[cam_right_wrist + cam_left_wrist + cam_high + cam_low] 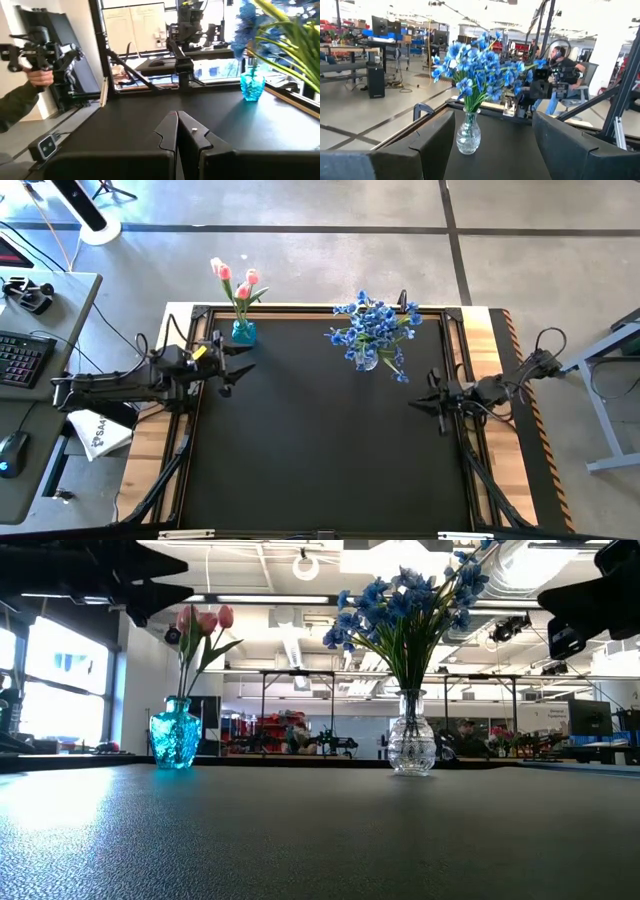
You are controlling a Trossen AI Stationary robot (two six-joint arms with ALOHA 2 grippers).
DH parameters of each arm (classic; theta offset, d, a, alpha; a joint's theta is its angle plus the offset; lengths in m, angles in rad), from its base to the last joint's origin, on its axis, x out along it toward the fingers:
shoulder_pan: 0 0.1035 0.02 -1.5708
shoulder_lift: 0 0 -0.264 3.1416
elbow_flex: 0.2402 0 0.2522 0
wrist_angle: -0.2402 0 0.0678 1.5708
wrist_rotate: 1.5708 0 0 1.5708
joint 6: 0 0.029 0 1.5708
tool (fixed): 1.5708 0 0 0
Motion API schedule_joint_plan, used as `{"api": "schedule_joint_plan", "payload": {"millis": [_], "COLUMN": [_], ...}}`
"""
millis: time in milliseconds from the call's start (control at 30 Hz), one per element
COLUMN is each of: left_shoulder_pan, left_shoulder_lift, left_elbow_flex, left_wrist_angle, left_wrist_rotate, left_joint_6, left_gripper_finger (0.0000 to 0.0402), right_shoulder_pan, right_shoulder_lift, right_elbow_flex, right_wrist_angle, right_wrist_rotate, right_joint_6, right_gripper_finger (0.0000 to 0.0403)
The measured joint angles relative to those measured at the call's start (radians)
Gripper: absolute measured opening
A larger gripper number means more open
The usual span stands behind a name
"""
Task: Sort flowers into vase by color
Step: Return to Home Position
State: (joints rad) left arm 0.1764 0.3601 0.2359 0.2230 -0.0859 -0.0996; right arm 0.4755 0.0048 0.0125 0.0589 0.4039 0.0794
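Observation:
Pink tulips (238, 280) stand in a blue glass vase (243, 332) at the table's far left; the vase (176, 736) rests on its base. Blue flowers (374, 326) stand bunched in a clear glass vase (411, 746) at the far middle. My left gripper (235, 366) hangs open above the table's left edge, near the blue vase, with nothing between its fingers (432, 145). My right gripper (420, 402) is shut and empty above the table's right side, below the blue bunch in the high view; its fingers (176, 132) meet.
The black table top (320, 450) lies bare from its middle to the near edge. A desk with a keyboard (22, 358) stands beyond the left edge. A person's sleeve and hand (22, 97) with a handheld device show beyond the table in the right wrist view.

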Motion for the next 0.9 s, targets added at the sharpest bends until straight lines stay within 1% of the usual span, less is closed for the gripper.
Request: {"api": "schedule_joint_plan", "payload": {"millis": [100,200,367,567,633,700,800,900], "left_shoulder_pan": [0.0,0.0,0.0,-0.007,-0.024,-0.044,-0.069,-0.086], "left_shoulder_lift": [-0.021,-0.038,-0.052,-0.052,-0.052,-0.052,-0.052,-0.052], "left_elbow_flex": [0.0,0.0,0.0,0.0,0.0,0.0,0.0,0.0], "left_wrist_angle": [-0.001,-0.008,-0.041,-0.043,-0.036,-0.031,-0.028,-0.021], "left_wrist_rotate": [0.015,0.057,0.082,0.094,0.102,0.103,0.096,0.075], "left_joint_6": [-0.003,-0.011,-0.02,-0.03,-0.03,-0.029,-0.019,-0.003], "left_gripper_finger": [0.0255,0.0255,0.0255,0.0255,0.0255,0.0255,0.0255,0.0255], "right_shoulder_pan": [0.0,0.0,-0.003,-0.036,-0.051,-0.069,-0.109,-0.172], "right_shoulder_lift": [0.0,0.0,0.0,0.0,0.0,0.0,0.0,0.0], "right_elbow_flex": [-0.003,-0.003,-0.003,-0.003,-0.003,-0.003,-0.003,-0.003], "right_wrist_angle": [0.009,0.01,0.012,0.012,0.012,0.013,0.016,0.016], "right_wrist_rotate": [-0.012,-0.012,0.015,0.015,0.02,0.054,0.098,0.07], "right_joint_6": [-0.009,-0.016,-0.04,0.02,0.071,0.103,0.084,0.058], "right_gripper_finger": [0.0,0.0,0.0,0.0,0.0,0.0,0.0,0.0]}}
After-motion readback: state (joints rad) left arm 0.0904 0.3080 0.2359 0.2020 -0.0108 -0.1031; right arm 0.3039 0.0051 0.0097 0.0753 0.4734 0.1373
